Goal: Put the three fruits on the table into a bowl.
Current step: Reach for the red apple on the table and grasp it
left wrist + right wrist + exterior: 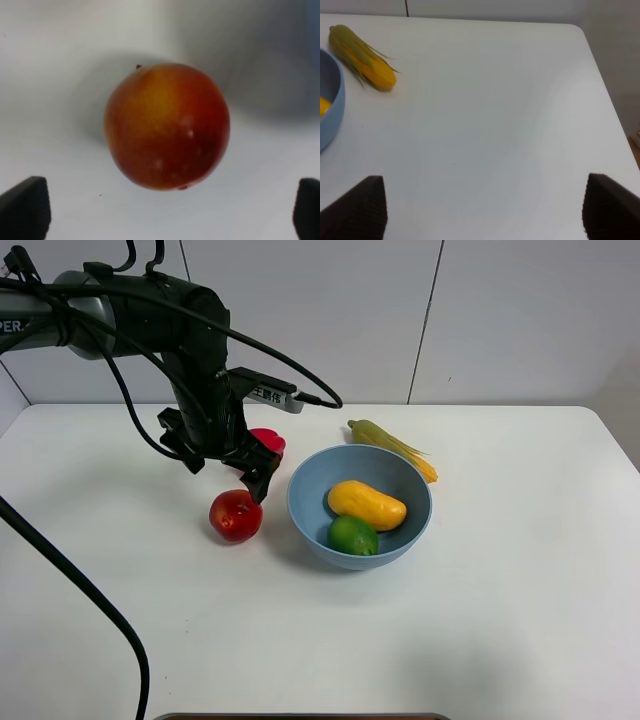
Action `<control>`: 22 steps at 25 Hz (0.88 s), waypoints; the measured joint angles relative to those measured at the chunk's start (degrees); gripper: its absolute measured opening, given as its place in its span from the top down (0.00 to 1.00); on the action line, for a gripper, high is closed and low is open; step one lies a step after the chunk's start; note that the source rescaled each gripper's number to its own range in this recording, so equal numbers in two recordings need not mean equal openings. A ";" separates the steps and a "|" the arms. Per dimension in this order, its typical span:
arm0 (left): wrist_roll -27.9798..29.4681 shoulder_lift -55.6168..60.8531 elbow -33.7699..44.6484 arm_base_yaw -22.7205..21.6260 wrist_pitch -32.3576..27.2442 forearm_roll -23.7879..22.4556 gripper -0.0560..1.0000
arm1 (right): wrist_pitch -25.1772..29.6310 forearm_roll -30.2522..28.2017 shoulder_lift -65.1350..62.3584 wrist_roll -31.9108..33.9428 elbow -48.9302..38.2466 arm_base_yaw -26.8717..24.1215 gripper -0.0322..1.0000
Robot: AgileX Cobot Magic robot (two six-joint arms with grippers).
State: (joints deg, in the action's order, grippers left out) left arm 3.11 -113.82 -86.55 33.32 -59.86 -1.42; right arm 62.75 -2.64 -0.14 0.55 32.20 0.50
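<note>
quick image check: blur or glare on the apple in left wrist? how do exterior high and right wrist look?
Left wrist: apple in soft focus, a few small white glints, diffuse shadow on the table around it. Exterior high: sharp, even light, soft shadow at the base of the bowl. Right wrist: corn cob slightly blurred, no glare.

left arm point(170, 315): black shell, grey link seen | cables point(141, 670): black, looped | label point(268, 394): white, marked | right gripper point(481, 200): ribbed black pads point(360, 210)
</note>
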 joint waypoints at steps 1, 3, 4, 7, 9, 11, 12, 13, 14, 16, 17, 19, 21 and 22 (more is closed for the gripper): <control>0.23 0.00 0.29 -0.15 0.32 0.15 0.02 | 0.00 0.00 0.00 0.00 0.00 0.00 0.47; 0.53 0.00 0.96 -0.65 1.40 0.75 0.02 | 0.00 0.00 0.00 0.00 0.00 0.00 0.47; 0.59 0.00 1.45 -0.83 1.97 1.42 0.02 | 0.00 0.00 0.00 0.00 0.00 0.00 0.47; 0.76 0.00 3.03 -1.56 4.49 3.15 0.02 | 0.00 0.00 0.00 0.00 0.00 0.00 0.47; 0.76 -0.02 4.21 -1.86 5.94 4.49 0.02 | 0.00 0.00 0.00 0.00 0.00 0.00 0.47; 0.76 -0.44 4.96 -2.28 6.87 5.19 0.02 | 0.00 0.00 0.00 0.00 0.00 0.00 0.47; 0.76 -0.61 5.21 -2.41 7.23 5.19 0.02 | 0.00 0.00 0.00 0.00 0.00 0.00 0.47; 0.76 -0.98 5.33 -2.60 7.48 5.25 0.02 | 0.00 0.00 0.00 0.00 0.00 0.00 0.47; 0.76 -1.28 5.39 -2.75 7.54 5.32 0.02 | 0.00 0.00 0.00 0.00 0.00 0.00 0.47; 0.76 -2.01 5.39 -2.94 7.69 5.51 0.02 | 0.00 0.00 0.00 0.00 0.00 0.00 0.47; 0.76 -2.46 5.39 -3.06 7.82 5.66 0.02 | 0.00 0.00 0.00 0.00 0.00 0.00 0.47; 0.55 -3.46 5.39 -3.12 8.16 5.66 0.02 | 0.00 0.00 0.00 0.00 0.00 0.00 0.47; 0.30 -4.35 5.39 -3.17 8.59 5.71 0.02 | 0.00 0.00 0.00 0.00 0.00 0.00 0.47; 0.30 -4.74 5.39 -3.17 8.86 5.71 0.02 | 0.00 0.00 0.00 0.00 0.00 0.00 0.47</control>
State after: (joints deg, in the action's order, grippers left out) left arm 3.41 -118.56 -81.16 30.16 -51.00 4.29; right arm 62.75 -2.64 -0.14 0.55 32.20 0.50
